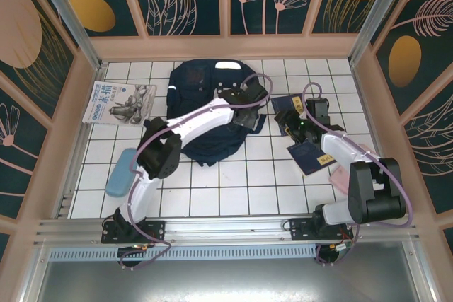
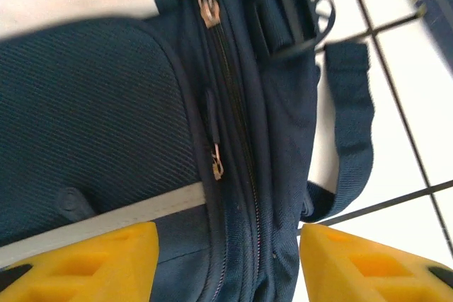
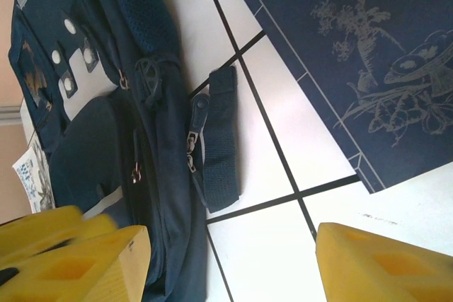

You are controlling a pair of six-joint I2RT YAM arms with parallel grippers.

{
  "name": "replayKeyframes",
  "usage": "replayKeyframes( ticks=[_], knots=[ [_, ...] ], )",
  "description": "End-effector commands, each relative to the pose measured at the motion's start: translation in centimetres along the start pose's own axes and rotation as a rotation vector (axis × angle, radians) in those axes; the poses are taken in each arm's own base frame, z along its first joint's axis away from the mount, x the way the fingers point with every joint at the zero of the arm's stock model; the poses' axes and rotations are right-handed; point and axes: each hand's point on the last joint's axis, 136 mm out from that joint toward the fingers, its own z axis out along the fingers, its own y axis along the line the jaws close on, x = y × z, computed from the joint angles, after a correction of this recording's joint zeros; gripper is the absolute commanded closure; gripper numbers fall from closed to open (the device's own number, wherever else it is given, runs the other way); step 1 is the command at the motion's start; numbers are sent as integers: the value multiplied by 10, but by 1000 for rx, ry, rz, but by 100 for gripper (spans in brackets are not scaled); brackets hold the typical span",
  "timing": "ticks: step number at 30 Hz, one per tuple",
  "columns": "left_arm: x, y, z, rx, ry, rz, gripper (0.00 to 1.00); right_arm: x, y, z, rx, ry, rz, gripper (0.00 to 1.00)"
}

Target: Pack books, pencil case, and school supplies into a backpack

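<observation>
Honestly, packing has barely started as far as I can see. The backpack (image 1: 205, 104) lies flat on the tiled counter (image 1: 233, 189), toward the far middle, and nothing looks to be inside it yet. From the left wrist view the main zipper (image 2: 233, 139) looks closed, with a pull (image 2: 216, 164) sitting partway along it.

All the stuff is lying out on the counter:
- white-and-blue book (image 1: 117, 102), far left, well apart from the bag
- one navy book (image 1: 289, 106) just right of the bag
- another navy book with a yellow strip (image 1: 313, 158), nearer, by the right arm
- light blue pencil case (image 1: 119, 173), near left
- something pink (image 1: 341, 177) tucked by the right arm, can't tell what it is

The left end effector (image 2: 226, 263) hangs right over the bag's zipper side with its fingers spread, the zipper line running between them, not pinching anything. The right end effector (image 3: 226, 263) is spread too, over bare tile between the bag's strap and the first navy book, holding nothing.

So my read: the step in hand is getting the bag open, and every item is left to go in after that
</observation>
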Motion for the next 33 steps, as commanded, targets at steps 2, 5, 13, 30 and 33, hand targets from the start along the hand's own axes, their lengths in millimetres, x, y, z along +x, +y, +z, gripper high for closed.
replayKeyframes(
  ticks=[2, 5, 13, 30, 33],
  knots=[
    [4, 22, 7, -133, 25, 26, 48, 3, 1, -1, -21, 17, 12, 37],
    [12, 24, 17, -159, 57, 64, 49, 4, 1, -1, -23, 16, 18, 37],
    [26, 30, 36, -213, 102, 122, 54, 3, 1, 0, -23, 15, 28, 39],
    [-12, 57, -9, -381, -57, 177, 89, -2, 20, 18, -111, 46, -119, 41],
    [-22, 70, -29, -449, -105, 172, 93, 5, 29, 27, -185, 87, -179, 43]
  ],
)
